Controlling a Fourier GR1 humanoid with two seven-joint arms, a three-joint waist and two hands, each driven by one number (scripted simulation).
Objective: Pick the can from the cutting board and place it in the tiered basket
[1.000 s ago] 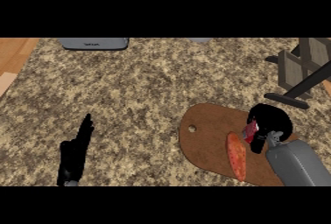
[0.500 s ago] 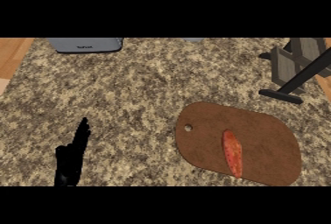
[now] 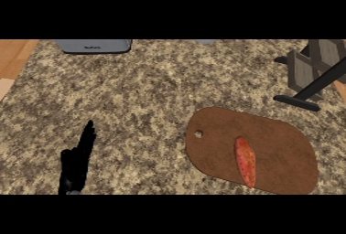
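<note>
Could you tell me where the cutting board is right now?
Head view: the cutting board lies lower right, just below the tiered basket, an orange vegetable on it.

We are seeing our left hand (image 3: 74, 163) resting, fingers straight, 1 orange vegetable (image 3: 245, 161) lying on the cutting board (image 3: 283, 145), tiered basket (image 3: 305, 68) standing beyond.

I've got the left hand (image 3: 73, 170) resting at lower left: fingers (image 3: 86, 137) straight and together, tips pointing up-view, thumb just left of their base.
</note>
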